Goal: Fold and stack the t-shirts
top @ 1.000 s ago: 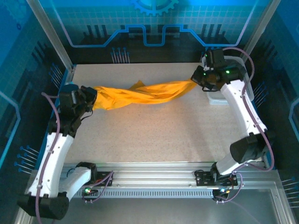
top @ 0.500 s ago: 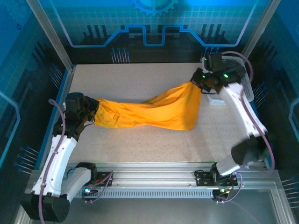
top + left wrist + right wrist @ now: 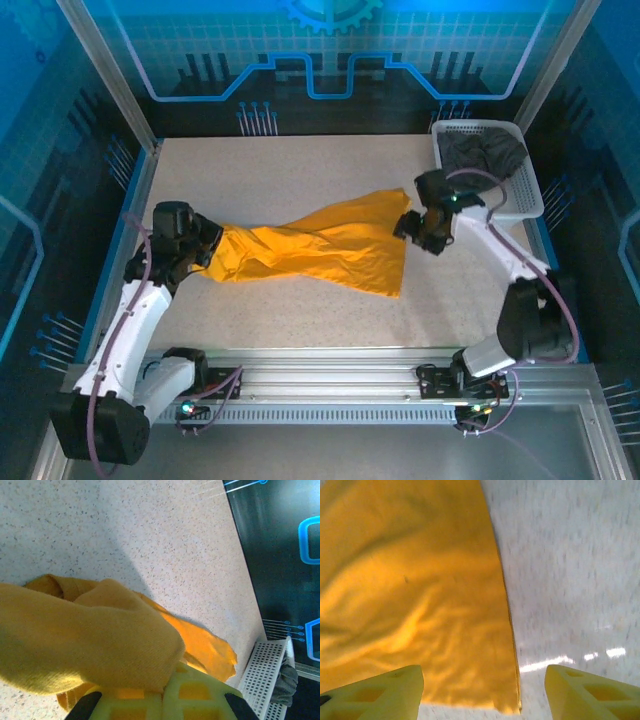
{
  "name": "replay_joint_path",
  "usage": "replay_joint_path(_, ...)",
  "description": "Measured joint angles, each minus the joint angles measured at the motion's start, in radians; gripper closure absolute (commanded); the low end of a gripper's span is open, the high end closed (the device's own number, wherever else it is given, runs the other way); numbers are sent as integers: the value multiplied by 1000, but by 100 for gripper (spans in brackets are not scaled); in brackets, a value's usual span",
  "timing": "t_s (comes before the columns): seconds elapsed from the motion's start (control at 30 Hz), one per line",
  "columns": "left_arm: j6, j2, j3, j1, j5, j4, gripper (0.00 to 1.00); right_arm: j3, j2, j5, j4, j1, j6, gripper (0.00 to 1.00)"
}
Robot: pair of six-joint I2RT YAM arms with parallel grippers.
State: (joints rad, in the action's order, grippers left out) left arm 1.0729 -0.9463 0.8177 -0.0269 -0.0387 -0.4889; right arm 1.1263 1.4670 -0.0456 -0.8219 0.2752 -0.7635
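Partly hidden by orange t-shirt [image 3: 320, 252], left gripper [image 3: 210, 244] clamps it; right gripper [image 3: 482, 680] gapes wide.

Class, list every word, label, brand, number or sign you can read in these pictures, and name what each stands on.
None can be read. The back panel carries only blue line patterns and a gear shape, no letters. The orange t-shirt, the grey t-shirt and the white basket show no print or label.
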Motion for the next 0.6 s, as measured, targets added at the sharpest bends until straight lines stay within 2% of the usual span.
replay_joint_path(0.1,0,-1,-1,0,-8,1,100,-140,-65,4,-1,85,-28,35)
replay_joint_path(0.23,0,-8,-1,0,-15,1,100,-233,-48,0,3,157,-51,36)
replay_joint_path(0.47,0,-10,-1,0,-23,1,100,-208,158,-17,82,230,-25,47)
replay_joint_path(0.53,0,-10,-1,0,-23,0,100,-183,203,-27,70,237,-13,59)
replay_joint_path(0.6,0,-9,-1,0,-23,0,100,-153,229,-27,79,237,2,81)
